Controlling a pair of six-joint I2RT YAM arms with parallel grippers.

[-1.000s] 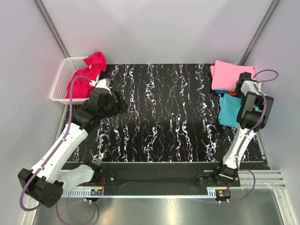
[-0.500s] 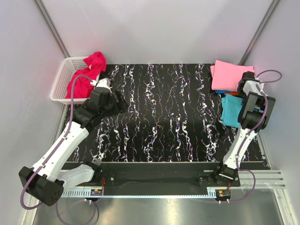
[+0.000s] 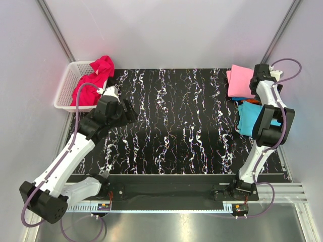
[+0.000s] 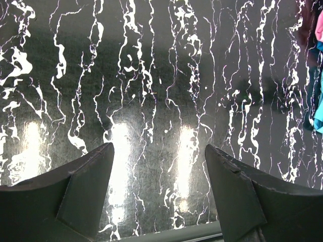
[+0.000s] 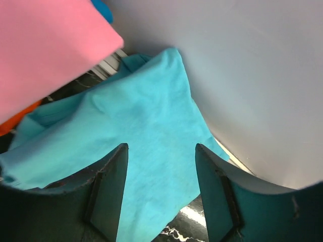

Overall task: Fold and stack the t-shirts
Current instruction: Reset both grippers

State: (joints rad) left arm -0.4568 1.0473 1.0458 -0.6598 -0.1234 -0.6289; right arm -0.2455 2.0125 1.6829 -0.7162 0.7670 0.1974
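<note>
Opening R gripper [image 5: 160, 151] wide, empty now, lifting it off turquoise shirt [image 5: 151, 111] beside pink shirt [image 3: 240, 80]; holding L gripper [image 4: 159, 151] open, empty.

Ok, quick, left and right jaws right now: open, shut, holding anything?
Left gripper: jaws open, empty.
Right gripper: jaws open, empty; the turquoise t-shirt is not gripped.

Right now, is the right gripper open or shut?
Open. Fingers of the right gripper stand apart; the turquoise shirt shows between them, ungripped.
</note>
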